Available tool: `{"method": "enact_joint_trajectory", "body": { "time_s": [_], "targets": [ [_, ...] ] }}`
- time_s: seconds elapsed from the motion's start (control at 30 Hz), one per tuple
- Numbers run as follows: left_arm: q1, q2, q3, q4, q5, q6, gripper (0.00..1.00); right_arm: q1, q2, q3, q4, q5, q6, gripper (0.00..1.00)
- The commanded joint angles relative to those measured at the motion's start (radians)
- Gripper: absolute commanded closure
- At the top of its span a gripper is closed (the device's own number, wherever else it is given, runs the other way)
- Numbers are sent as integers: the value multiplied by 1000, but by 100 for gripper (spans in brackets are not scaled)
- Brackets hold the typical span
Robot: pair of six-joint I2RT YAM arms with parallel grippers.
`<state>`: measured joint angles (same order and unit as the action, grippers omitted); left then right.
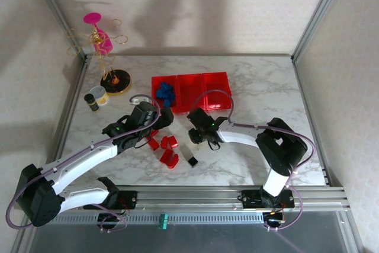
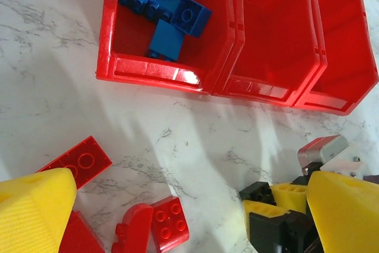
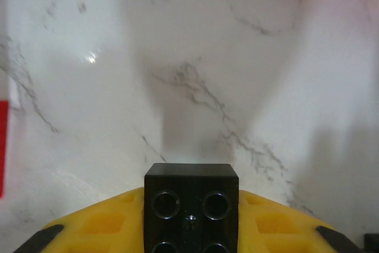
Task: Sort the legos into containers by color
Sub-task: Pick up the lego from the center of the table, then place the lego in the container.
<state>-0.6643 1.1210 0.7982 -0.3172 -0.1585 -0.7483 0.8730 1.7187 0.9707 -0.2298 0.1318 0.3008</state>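
Three joined red bins [image 1: 204,90] stand mid-table. Blue bricks [image 2: 169,4] fill the left bin [image 2: 154,69]; the middle bin [image 2: 269,39] and right bin [image 2: 340,51] look empty. Red bricks [image 1: 169,149] lie loose in front, among them a flat one [image 2: 77,161] and a square one [image 2: 170,224]. A black brick [image 1: 192,161] lies nearer the front. My left gripper [image 1: 155,124] [image 2: 189,191] hangs open over the red bricks, holding nothing. My right gripper [image 1: 197,127] [image 3: 190,220] is shut on a black brick [image 3: 190,202] just above the marble; that held black brick [image 2: 259,191] is at the lower right of the left wrist view.
A wire stand with a round yellow-and-black base [image 1: 115,80] and a pink ornament [image 1: 98,34] stands at the back left, with a small jar [image 1: 99,95] beside it. Frame posts border the table. Bare marble [image 1: 266,99] lies to the right.
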Motion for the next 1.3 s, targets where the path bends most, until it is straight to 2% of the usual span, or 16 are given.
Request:
{"method": "enact_joint_trajectory", "body": {
  "time_s": [0.0, 0.2, 0.33, 0.53, 0.77, 0.97, 1.27],
  "targets": [
    [-8, 7, 52, 10, -47, 16, 0, -15, -48, 74, 0, 21, 2, 72],
    [-2, 35, 117, 6, -90, 50, 0, -90, 0, 194, 21, -5, -7, 72],
    [16, 56, 154, 12, -101, 71, 1, -118, 67, 288, 36, 80, -49, 70],
    [62, 86, 180, 27, -102, 78, 1, -170, 233, 470, 49, 132, -65, 68],
    [97, 107, 177, 40, -87, 74, 0, -174, 352, 600, 55, 222, -90, 66],
    [100, 109, 172, 40, -76, 65, 1, -174, 338, 598, 73, 218, -109, 54],
    [91, 103, 185, 48, -2, 81, 0, -174, 229, 536, 67, 163, -107, 49]
  ]
}}
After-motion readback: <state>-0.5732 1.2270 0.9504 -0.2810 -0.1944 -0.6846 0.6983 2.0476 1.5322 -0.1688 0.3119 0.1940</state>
